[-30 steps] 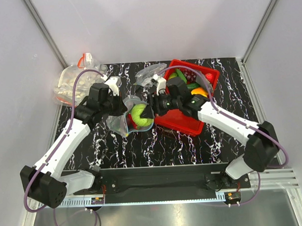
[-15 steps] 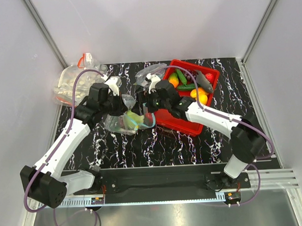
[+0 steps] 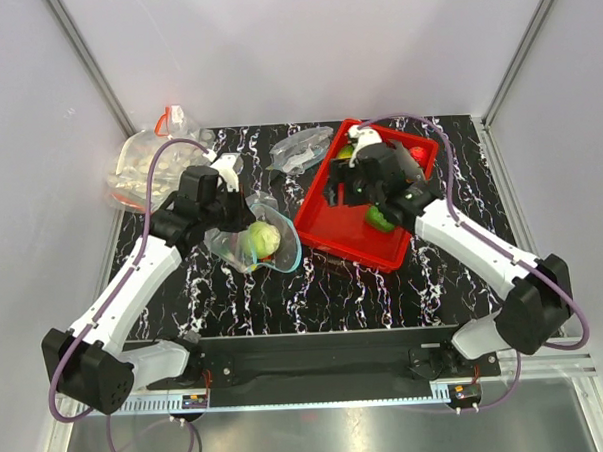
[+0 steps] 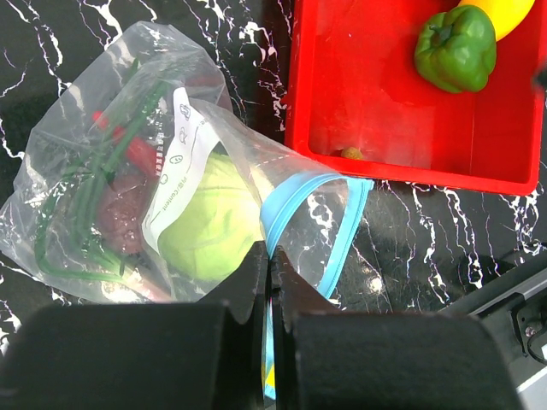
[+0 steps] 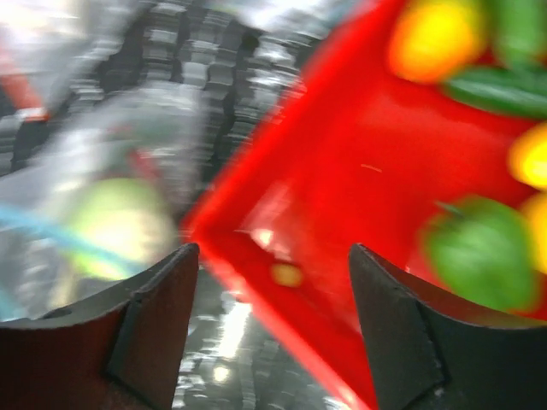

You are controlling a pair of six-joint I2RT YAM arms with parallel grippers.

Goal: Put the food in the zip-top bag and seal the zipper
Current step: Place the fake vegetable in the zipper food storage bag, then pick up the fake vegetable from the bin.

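zip-top bag [image 4: 171, 196] pinched in left fingers [image 4: 244, 286], right fingers [image 5: 149, 316] spread over bin [image 5: 359, 196]

The zip-top bag [image 4: 102, 85] is clear, crinkled plastic film with glossy highlights; its zipper [image 4: 282, 198] is a smooth teal-blue strip. The bell pepper [image 4: 455, 49] and the red tray [image 4: 376, 94] are glossy, smooth plastic; the table top [image 4: 51, 34] is polished, black marble-patterned.

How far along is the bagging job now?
Done: the green cabbage and red chilli are inside the bag. In hand: the left gripper pinches its mouth; the right gripper hangs open over the red tray. Left: the green pepper lies there, and the zipper is open.
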